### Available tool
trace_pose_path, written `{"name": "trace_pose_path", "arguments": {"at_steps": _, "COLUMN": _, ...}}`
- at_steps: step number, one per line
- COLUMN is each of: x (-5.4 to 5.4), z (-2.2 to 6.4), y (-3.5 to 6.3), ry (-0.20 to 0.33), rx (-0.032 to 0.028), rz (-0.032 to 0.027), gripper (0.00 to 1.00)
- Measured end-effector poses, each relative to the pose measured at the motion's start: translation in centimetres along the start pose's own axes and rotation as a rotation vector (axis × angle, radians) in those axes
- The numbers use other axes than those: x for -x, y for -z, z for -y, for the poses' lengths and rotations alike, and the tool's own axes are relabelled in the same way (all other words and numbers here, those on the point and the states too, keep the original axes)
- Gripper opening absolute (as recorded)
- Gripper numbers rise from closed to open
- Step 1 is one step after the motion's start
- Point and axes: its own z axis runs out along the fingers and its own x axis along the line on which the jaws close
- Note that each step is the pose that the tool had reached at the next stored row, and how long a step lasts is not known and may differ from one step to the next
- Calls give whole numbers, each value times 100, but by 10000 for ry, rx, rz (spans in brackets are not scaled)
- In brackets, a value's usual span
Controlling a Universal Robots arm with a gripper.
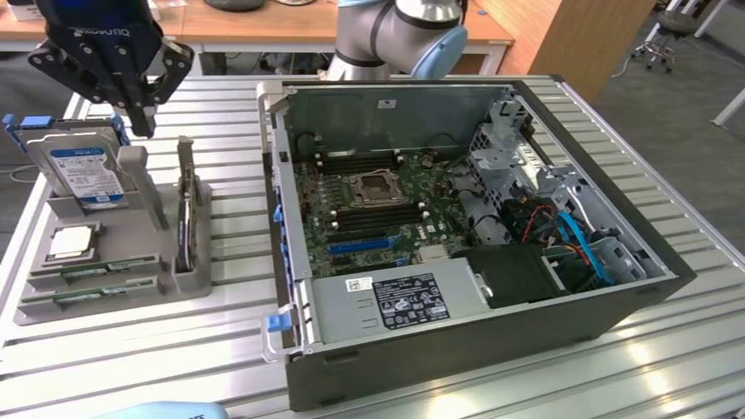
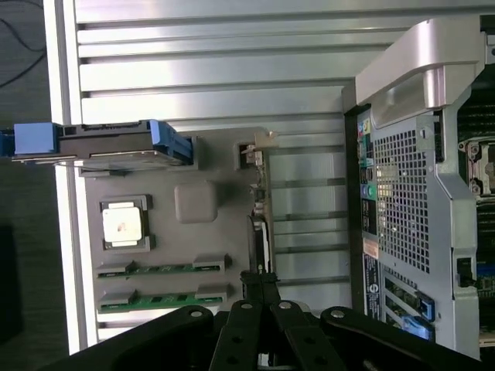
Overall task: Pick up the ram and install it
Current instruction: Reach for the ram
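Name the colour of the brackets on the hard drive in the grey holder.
Blue brackets on the hard drive; clearest in the wrist view.

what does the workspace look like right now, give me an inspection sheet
surface: slatted metal table carrying a grey holder and an open computer case
job's things: two green ram sticks lie side by side in the grey holder, neither held; motherboard exposed inside the case
clutter: hard drive with blue rails and a silver processor chip, both in the holder
grippers: hand shut, holding nothing seen, hanging above the holder beside the hard drive
cables: blue cables inside the case
surroundings: wooden desks, a stool
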Motion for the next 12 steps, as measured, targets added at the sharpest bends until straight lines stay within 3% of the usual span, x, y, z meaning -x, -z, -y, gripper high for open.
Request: {"name": "trace_pose_path", "arguments": {"at_steps": 12, "x": -221, "z": 17, "y": -17, "ry": -2, "rx": -2, "rz": -29, "gripper": 10}}
